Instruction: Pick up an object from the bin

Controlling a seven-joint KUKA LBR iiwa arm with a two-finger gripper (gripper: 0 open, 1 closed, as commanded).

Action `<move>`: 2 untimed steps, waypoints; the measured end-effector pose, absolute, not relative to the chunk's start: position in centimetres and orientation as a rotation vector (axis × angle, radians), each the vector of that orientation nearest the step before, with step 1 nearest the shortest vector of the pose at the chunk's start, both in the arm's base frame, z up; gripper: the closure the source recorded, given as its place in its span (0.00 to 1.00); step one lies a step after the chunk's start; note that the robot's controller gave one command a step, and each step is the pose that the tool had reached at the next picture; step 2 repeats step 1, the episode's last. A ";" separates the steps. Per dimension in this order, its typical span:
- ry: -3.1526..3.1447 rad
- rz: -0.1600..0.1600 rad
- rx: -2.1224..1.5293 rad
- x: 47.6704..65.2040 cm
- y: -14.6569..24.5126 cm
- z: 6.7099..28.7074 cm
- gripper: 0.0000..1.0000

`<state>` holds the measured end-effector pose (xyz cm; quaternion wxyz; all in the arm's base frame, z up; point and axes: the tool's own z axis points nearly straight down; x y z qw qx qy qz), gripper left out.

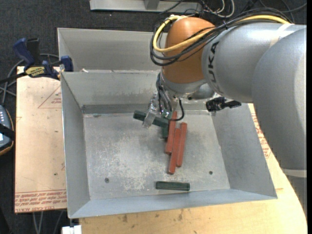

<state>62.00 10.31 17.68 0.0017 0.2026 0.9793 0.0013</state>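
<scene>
In the camera view, the grey metal bin (73, 145) takes up the middle of the frame, its floor scuffed and speckled. The silver arm (253, 57) comes in from the upper right, with a rounded orange cover (187, 48) at its wrist and looped yellow and black cables (158, 40) draped over that cover. Below the cover, the gripper (157, 113) hangs low in the upper middle of the bin, close to the back wall. It sits right at a small dark green piece (141, 116) that pokes out to the gripper's left and runs under it. Whether the gripper is released or clenched cannot be told, nor whether it has that green piece in its grasp. Just below and to the right of the gripper, three long reddish-brown sticks (176, 147) lie side by side, touching, and slant down toward the centre of the floor, their upper ends beside the green piece. Well apart from these, near the front wall at the lower middle of the frame, a flat dark green bar (172, 185) lies on its own.
</scene>
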 end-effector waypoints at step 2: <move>3.073 0.004 0.633 62.1 10.3 19.5 1.00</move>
